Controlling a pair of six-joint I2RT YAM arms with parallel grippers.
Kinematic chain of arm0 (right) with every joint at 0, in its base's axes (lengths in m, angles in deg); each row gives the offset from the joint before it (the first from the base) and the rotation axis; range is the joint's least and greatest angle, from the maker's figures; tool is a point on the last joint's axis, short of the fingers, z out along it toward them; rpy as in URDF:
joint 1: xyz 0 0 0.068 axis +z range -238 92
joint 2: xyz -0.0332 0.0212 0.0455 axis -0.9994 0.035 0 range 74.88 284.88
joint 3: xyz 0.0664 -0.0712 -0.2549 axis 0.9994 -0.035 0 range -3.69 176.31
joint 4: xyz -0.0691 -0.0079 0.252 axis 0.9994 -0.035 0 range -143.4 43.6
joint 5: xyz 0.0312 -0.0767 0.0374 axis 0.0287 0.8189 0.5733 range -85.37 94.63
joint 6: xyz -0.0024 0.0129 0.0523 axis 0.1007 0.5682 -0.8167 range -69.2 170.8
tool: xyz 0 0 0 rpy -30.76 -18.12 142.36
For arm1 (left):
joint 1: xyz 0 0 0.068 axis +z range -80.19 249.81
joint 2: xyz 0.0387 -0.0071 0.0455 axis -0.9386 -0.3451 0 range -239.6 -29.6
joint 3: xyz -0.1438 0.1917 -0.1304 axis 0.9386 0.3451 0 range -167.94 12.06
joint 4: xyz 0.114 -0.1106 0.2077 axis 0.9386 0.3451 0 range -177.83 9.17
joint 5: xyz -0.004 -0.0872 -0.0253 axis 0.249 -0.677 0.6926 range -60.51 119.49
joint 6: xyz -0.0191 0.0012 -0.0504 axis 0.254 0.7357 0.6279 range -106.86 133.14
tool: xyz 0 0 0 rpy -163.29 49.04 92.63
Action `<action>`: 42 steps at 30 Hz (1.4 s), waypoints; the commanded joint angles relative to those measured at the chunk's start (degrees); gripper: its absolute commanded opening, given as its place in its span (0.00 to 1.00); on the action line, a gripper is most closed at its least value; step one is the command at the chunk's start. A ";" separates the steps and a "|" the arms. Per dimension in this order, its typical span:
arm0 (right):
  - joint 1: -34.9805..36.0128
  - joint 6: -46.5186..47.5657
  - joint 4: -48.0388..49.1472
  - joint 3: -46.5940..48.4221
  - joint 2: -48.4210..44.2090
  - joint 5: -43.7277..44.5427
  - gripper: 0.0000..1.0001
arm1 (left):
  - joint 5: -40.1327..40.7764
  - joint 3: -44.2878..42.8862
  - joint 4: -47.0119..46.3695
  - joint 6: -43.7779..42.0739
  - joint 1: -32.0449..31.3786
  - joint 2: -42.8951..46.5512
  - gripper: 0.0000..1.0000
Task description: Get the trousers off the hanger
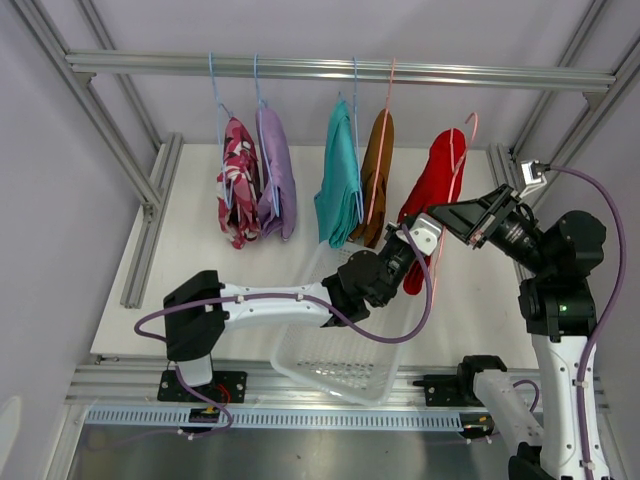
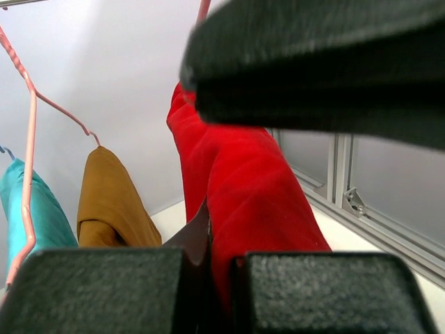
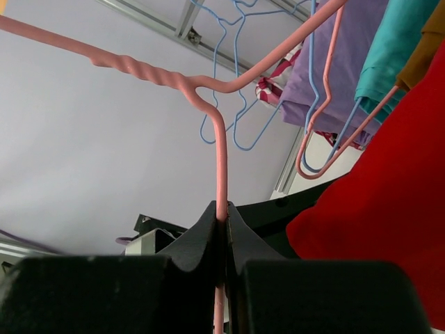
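Left gripper (image 2: 208, 292) right at the lens, clamped shut on a fold of the red trousers (image 2: 243, 181). A blurred dark bulk blocks the upper right, can't tell what.

Wide view: table (image 1: 200, 250), then the white basket (image 1: 340, 365) at its near edge, partly covered by the left arm. From the rail (image 1: 340, 68) hang the camouflage trousers (image 1: 238, 185), lilac trousers (image 1: 275, 170), teal trousers (image 1: 338, 185) and rust-brown trousers (image 1: 377, 175), with a gap mid-row.

The red pair sits rightmost on the pink hanger (image 3: 220, 160), whose hook is below the rail and clear of it. Right gripper (image 3: 222, 278) pinches that hanger's wire.
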 commanded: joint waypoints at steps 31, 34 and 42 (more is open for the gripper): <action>0.43 8.78 14.16 -19.11 -0.95 2.60 0.00 | -5.94 -5.62 20.50 3.60 -1.61 33.19 0.01; 0.43 6.68 17.66 -20.69 -0.95 2.77 0.00 | -5.86 -5.27 23.14 4.38 -1.87 35.13 0.01; 0.35 11.32 12.33 -21.13 -0.95 5.67 0.00 | -3.92 -1.84 24.81 4.56 -2.75 39.52 0.01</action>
